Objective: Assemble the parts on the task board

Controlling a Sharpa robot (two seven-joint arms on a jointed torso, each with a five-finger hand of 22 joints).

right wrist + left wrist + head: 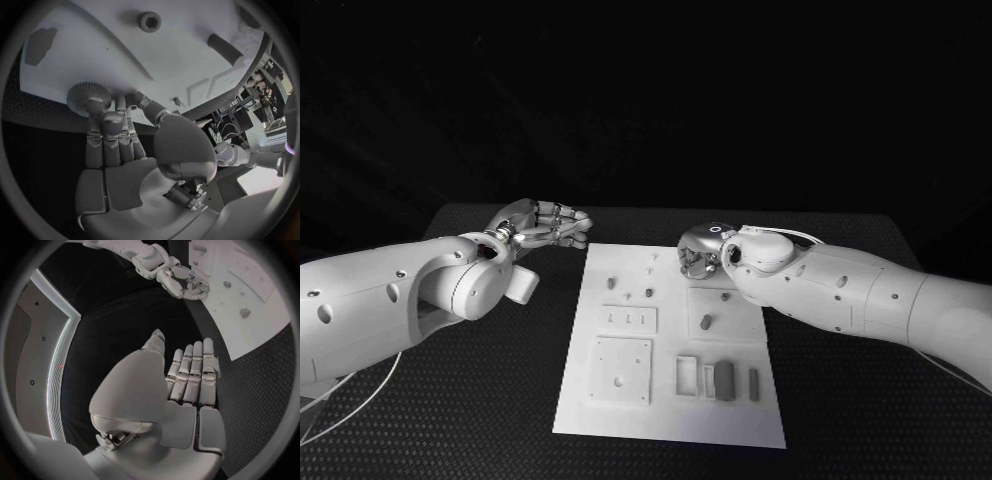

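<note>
Pinching a small grey knurled round part (89, 96) at its fingertips, the right silver many-fingered hand (702, 249) hangs over the far right corner of the flat white rectangular task board (672, 415), its other fingers curled alongside. The part looks like a rigid little disc with a ridged rim, light and hard, so the rim should give good purchase and a pinch across its width seems the natural hold; being small, it could twist or slip out if the pinch loosens. Nearer the robot than it on the board lie a grey ring-shaped part (149, 21) and a dark stubby cylindrical part (225, 49), both apparently stiff and light, best taken by their sides. Nearer the robot still, two open white box parts, a thick grey cylinder and a thin grey rod lie on the board. The left silver hand (545, 225) hovers over the black textured tabletop (444, 420) just beside the board's far left corner, fingers straight and together, holding nothing.
</note>
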